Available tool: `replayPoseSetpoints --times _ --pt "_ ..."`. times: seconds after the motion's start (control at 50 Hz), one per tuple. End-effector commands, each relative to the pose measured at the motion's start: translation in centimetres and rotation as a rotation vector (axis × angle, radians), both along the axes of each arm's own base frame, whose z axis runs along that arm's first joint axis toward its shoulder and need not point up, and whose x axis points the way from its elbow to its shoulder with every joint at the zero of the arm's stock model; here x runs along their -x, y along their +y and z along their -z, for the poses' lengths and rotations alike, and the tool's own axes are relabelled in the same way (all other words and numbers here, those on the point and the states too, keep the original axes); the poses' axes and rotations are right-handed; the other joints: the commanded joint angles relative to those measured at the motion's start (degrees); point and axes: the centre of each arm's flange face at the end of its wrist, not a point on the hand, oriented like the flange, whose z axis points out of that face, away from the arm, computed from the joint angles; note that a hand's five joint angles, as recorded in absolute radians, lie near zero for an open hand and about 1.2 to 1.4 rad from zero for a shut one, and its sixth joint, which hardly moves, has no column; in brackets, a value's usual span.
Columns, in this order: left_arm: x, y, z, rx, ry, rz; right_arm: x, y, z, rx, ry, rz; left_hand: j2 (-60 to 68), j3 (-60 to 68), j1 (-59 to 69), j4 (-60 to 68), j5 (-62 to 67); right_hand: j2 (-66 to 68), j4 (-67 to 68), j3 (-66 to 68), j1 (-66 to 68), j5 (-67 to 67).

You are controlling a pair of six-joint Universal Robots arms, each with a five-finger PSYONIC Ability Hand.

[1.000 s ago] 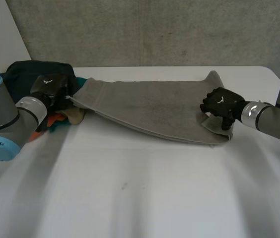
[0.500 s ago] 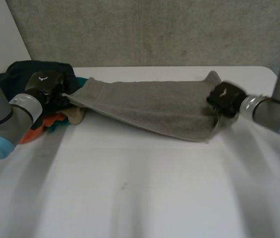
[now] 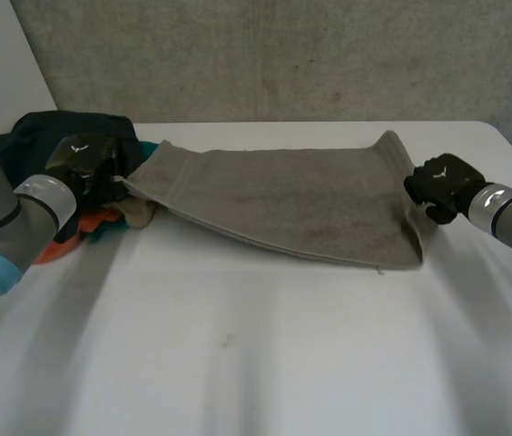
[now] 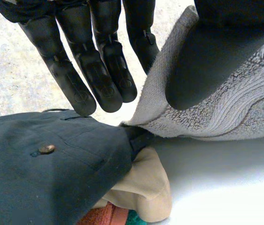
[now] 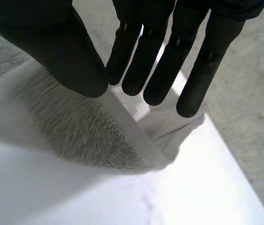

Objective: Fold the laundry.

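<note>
A grey towel [image 3: 283, 204] lies stretched across the far half of a white table [image 3: 256, 363], its long axis running from 9 o'clock to 3 o'clock, with one robot hand at each short end. The left hand [image 3: 83, 163] is at the 9 o'clock end, beside a heap of other laundry [image 3: 38, 136] in dark blue, orange and beige. In its wrist view, the towel's corner stands up between the thumb [image 4: 207, 61] and the straight fingers [image 4: 99, 70], which pinch it. The right hand [image 3: 439, 184] is at the 3 o'clock end. Its fingers [image 5: 165, 70] are straight and closed towards the thumb [image 5: 62, 51], pinching the towel's end, which hangs from them, raised off the table. From this hand the towel extends toward 9 o'clock. Folding end to end likely requires the right hand to keep its hold on the towel's end.
</note>
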Motion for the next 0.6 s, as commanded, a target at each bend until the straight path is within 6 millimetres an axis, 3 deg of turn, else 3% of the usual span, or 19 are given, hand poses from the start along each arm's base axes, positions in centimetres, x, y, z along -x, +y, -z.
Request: replayPoseSetpoints --times 0.02,0.1,0.12,0.2,0.26,0.28,0.32,0.38,0.48,0.6 --pt "0.0 1.1 0.6 -0.072 -0.039 0.01 1.3 1.4 0.9 -0.11 0.016 0.054 9.9 9.7 9.7 10.0 10.5 12.9 11.6 12.0 27.8 11.3" --pt "-0.4 3.5 1.4 -0.193 -0.159 0.039 3.5 3.1 -1.4 -0.156 0.049 0.143 10.0 9.8 9.8 10.1 10.7 12.9 11.6 12.0 27.8 11.3" --pt "-0.7 4.9 1.6 -0.254 -0.234 0.058 4.8 4.1 -2.4 -0.188 0.082 0.195 10.0 9.8 9.8 10.1 10.7 12.9 11.6 12.0 27.8 11.3" --pt "-1.5 8.5 2.1 -0.396 -0.416 0.143 7.2 6.9 -3.3 -0.3 0.168 0.265 9.4 9.2 9.2 9.5 10.0 12.9 11.6 12.0 27.8 11.3" --pt "-1.7 9.8 2.1 -0.429 -0.479 0.195 7.4 7.4 -3.5 -0.277 0.194 0.238 8.2 8.0 8.0 8.3 8.8 12.9 11.6 12.0 27.8 11.3" --pt "-1.5 9.9 1.8 -0.401 -0.486 0.214 7.1 7.1 -3.4 -0.23 0.191 0.208 6.2 6.0 6.0 6.3 6.8 3.7 2.4 2.9 18.6 2.2" --pt "-1.2 9.3 1.1 -0.333 -0.474 0.204 6.3 6.6 -3.1 -0.146 0.166 0.153 5.3 5.1 5.1 5.4 6.0 -28.7 -29.9 -29.5 -13.7 -30.2" --pt "-0.9 8.3 0.5 -0.267 -0.463 0.182 5.6 6.1 -2.8 -0.058 0.146 0.096 5.3 5.1 5.1 5.4 6.0 -40.6 -41.9 -41.4 -25.7 -42.1" --pt "-0.5 5.9 -0.3 -0.204 -0.415 0.105 3.9 4.6 -2.8 0.139 0.132 -0.073 5.3 5.1 5.1 5.4 6.0 -42.3 -43.6 -43.2 -27.4 -43.9" --pt "-0.3 3.7 -0.4 -0.197 -0.369 0.033 2.8 3.9 -1.0 0.106 0.181 -0.179 5.5 5.3 5.3 5.6 6.1 -37.1 -38.4 -37.9 -22.2 -38.6"
